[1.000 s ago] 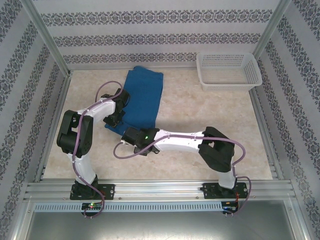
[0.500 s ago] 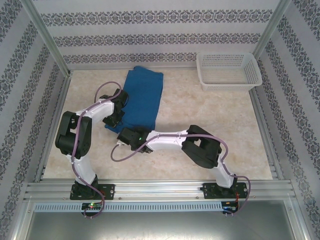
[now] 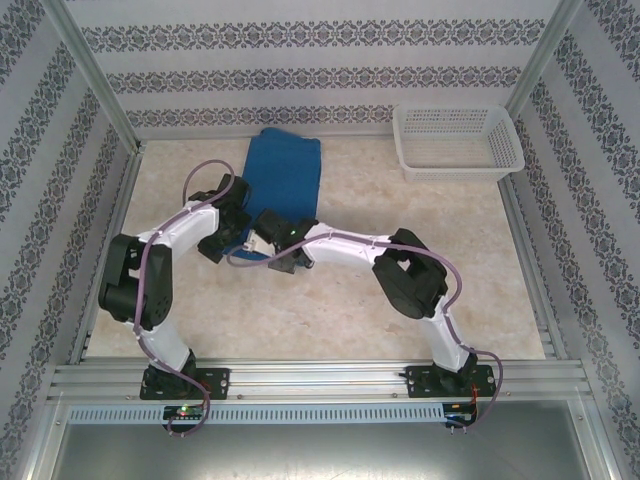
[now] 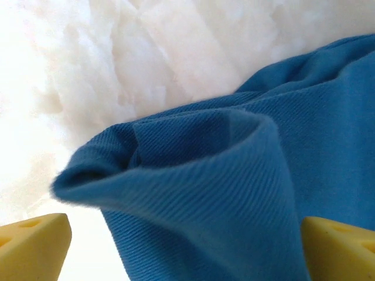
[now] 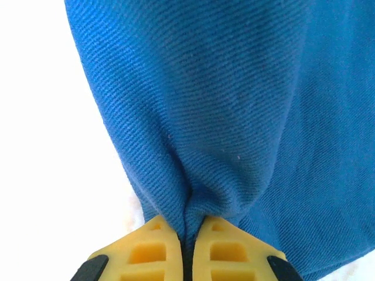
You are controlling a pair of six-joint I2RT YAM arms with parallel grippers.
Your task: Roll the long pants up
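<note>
The long pants (image 3: pixel 285 170) lie as a blue strip on the far left part of the table (image 3: pixel 400 300), running from the two grippers away to the back edge.

Nearest us, both arms rise from the rail. The left arm bows its elbow outward and reaches forward and inward. The right arm folds at the elbow and stretches its forearm far across to the left. Their wrists meet side by side at the near end of the cloth, where the left gripper (image 3: pixel 226 238) and right gripper (image 3: pixel 262 232) hide that end from above.

The wrist cameras give us what the overhead view cannot. The left gripper (image 4: pixel 186 252) stands wide apart, one yellow finger (image 4: pixel 35 246) on each side of a raised, curled fold, neither pressing it. The right gripper (image 5: pixel 186 240) is clamped on the pants, cloth puckering into the slit between its fingers (image 5: pixel 146 246).

Farther off to the right, well apart from the pants, we see a white basket (image 3: pixel 458 140) against the back wall.
</note>
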